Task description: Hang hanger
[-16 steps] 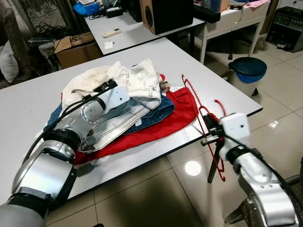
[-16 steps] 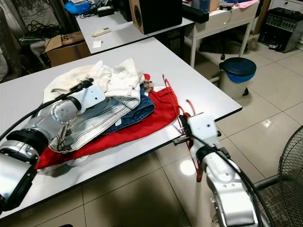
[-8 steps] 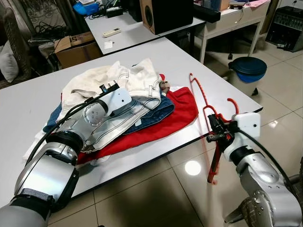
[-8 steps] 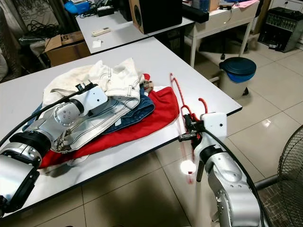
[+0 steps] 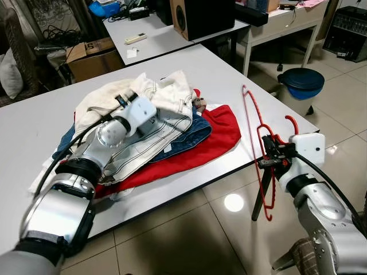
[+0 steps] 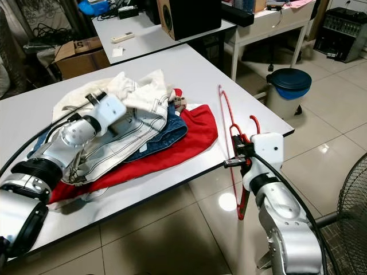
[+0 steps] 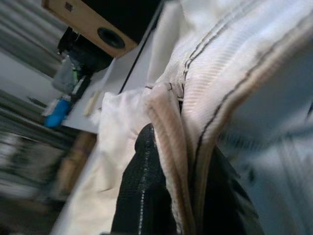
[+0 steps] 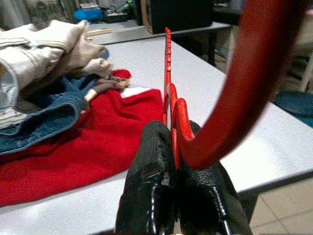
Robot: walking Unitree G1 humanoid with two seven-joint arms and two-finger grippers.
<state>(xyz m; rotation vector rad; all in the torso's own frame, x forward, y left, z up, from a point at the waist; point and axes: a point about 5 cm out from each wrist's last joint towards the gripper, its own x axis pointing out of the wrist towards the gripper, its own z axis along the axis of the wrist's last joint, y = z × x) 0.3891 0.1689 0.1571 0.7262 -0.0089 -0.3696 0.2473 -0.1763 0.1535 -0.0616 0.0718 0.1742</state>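
Two black fingers of the right gripper (image 8: 176, 196) are pinching the red hanger (image 5: 261, 134) at its neck, closed tight on the wire. From between the fingers the hanger's hook (image 5: 291, 123) is curling up and back toward the wrist, while its long arms are running away from the fingertips, one rising over the table (image 5: 34, 132) edge and the other dropping toward the tiled floor (image 5: 189, 240). The hanger is standing roughly upright just off the table's near corner, gripped beside the edge rather than lying on the top.

Ahead of those fingers, a red cloth (image 5: 212, 140) is spreading across the table, with blue jeans (image 5: 186, 134) lying on it and pale clothes (image 5: 166, 94) heaped on top.

The left gripper (image 7: 171, 196) is reaching into that heap from the other side. Its fingers (image 7: 142, 191) are closing on a thick seamed fold of the cream cloth, which is running straight between them, one finger on each side of the fold. The left arm is lying across the pale striped garment (image 5: 140, 149) that drapes down the front of the pile.

Beyond the pile, past the fingertips, a second table is carrying a wooden speaker (image 5: 200, 17), and a blue bin (image 5: 301, 86) is standing on the floor well apart from the right gripper.
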